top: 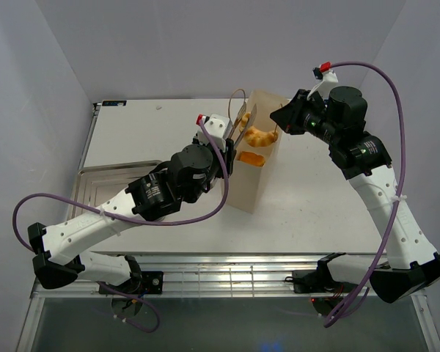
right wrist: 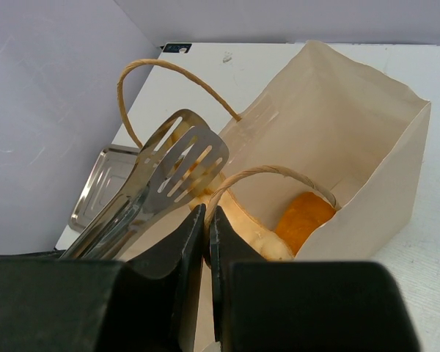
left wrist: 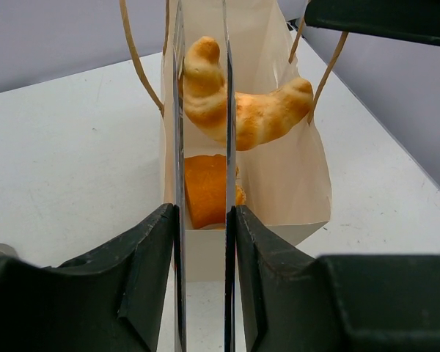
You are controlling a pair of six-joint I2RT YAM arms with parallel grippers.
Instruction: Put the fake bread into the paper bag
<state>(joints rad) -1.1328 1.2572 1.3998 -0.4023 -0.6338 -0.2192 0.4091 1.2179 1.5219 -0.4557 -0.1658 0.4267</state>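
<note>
From above, the paper bag [top: 243, 192] stood upright on the white table [top: 147, 128], mouth open, between the two arms. The left gripper [top: 229, 141] held a pair of metal tongs [top: 242, 122], which reached over the bag's left rim. A croissant-shaped fake bread [top: 261, 136] sat at the mouth of the bag, and an orange fake bread [top: 251, 157] lay lower inside. The right gripper [top: 281, 117] held the bag's right handle. A silver tray [top: 84, 176] lay on the table to the left, partly under the left arm. In the left wrist view, the left gripper [left wrist: 203, 215] held the two tong blades [left wrist: 179, 110] apart between its fingers [left wrist: 150, 257]. The croissant-shaped fake bread [left wrist: 264, 114] lay loose behind the spread blades, in the bag's opening, with the orange fake bread [left wrist: 204, 189] at the bottom of the paper bag [left wrist: 293, 183]. In the right wrist view, the right gripper [right wrist: 207, 214] had its jaws pressed almost together on a string handle of the paper bag [right wrist: 352, 125]. The slotted tongs [right wrist: 180, 165] reached in from the left, the croissant-shaped fake bread [right wrist: 243, 220] was partly hidden behind the fingers, the orange fake bread [right wrist: 304, 218] lay deeper in the bag, and the tray [right wrist: 103, 180] showed beyond.
</note>
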